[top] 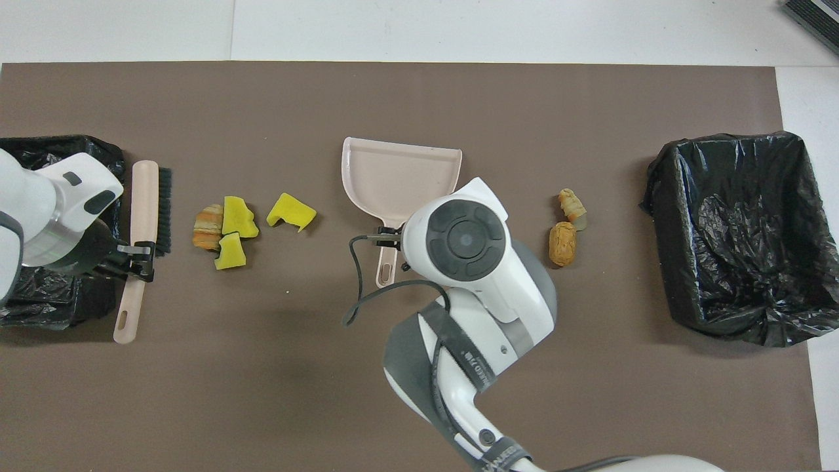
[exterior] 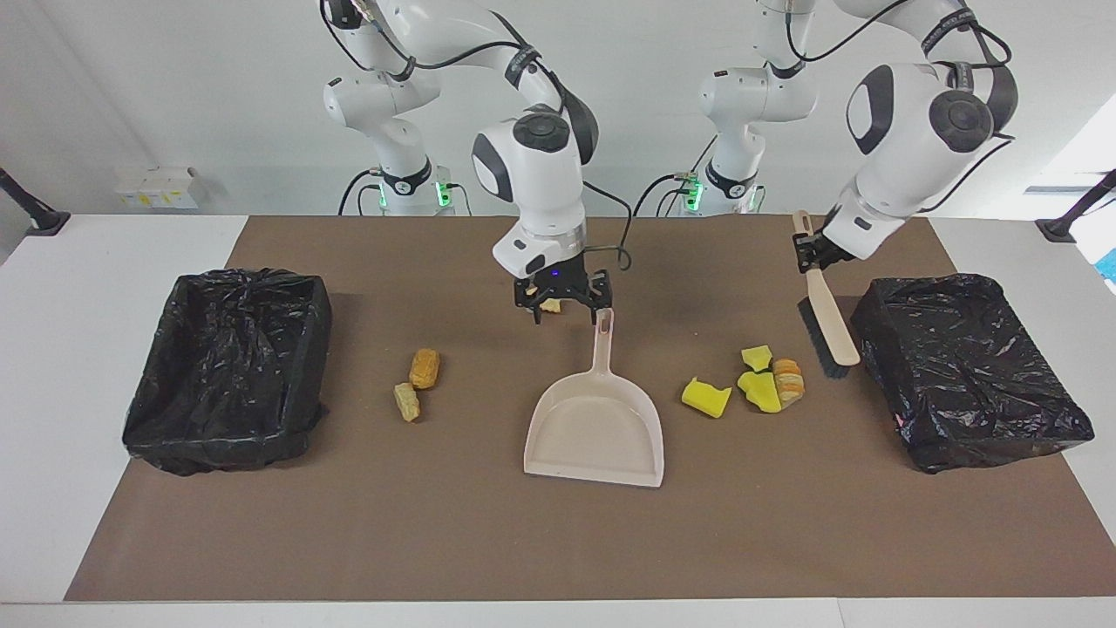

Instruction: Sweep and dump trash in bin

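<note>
A white table [exterior: 52, 349] is carrying a brown mat [exterior: 488, 541], with the beige dustpan [exterior: 595, 433] lying at the middle of the mat. Yellow and orange trash scraps [exterior: 760, 384] are lying toward the left arm's end, two tan lumps [exterior: 417, 380] toward the right arm's end. A black-lined bin [exterior: 228, 371] is sitting at the right arm's end, a bin wrapped in black plastic [exterior: 966, 368] at the left arm's.

Bright, even light; soft shadows; sharp focus.
</note>
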You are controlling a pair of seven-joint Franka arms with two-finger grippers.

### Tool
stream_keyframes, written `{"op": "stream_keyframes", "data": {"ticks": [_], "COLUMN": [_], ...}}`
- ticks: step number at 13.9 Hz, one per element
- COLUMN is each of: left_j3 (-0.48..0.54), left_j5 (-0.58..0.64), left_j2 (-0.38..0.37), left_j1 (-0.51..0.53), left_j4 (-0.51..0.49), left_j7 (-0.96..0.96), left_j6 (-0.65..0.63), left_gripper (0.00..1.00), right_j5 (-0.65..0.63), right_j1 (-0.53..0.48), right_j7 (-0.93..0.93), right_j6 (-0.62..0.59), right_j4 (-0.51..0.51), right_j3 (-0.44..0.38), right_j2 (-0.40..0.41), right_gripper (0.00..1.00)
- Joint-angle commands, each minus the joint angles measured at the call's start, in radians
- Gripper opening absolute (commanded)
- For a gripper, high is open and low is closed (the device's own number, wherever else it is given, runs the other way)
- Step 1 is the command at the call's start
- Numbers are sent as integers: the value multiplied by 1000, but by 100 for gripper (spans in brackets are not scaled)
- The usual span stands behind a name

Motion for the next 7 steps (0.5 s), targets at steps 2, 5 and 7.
{"op": "stream_keyframes", "data": {"ticks": [2,5,7], "left_j3": [-15,-15,-15], "left_j5": [35,38,38], "left_j2": [136,159,168], "left_j1": [56,62,66], "left_j4": [71,63,43], "left_j7": [26,57,74], "left_j6": [115,169,179], "left_gripper": [0,0,0], "right_j5": [-163,-191,-203], "right_j1": [78,78,75], "right_j7": [192,199,188], "right_j6": [98,118,124], "right_j4": [27,15,6], "right_j3": [-1,-3,-1], "right_j2": [101,107,109], "right_gripper": [100,100,96]}}
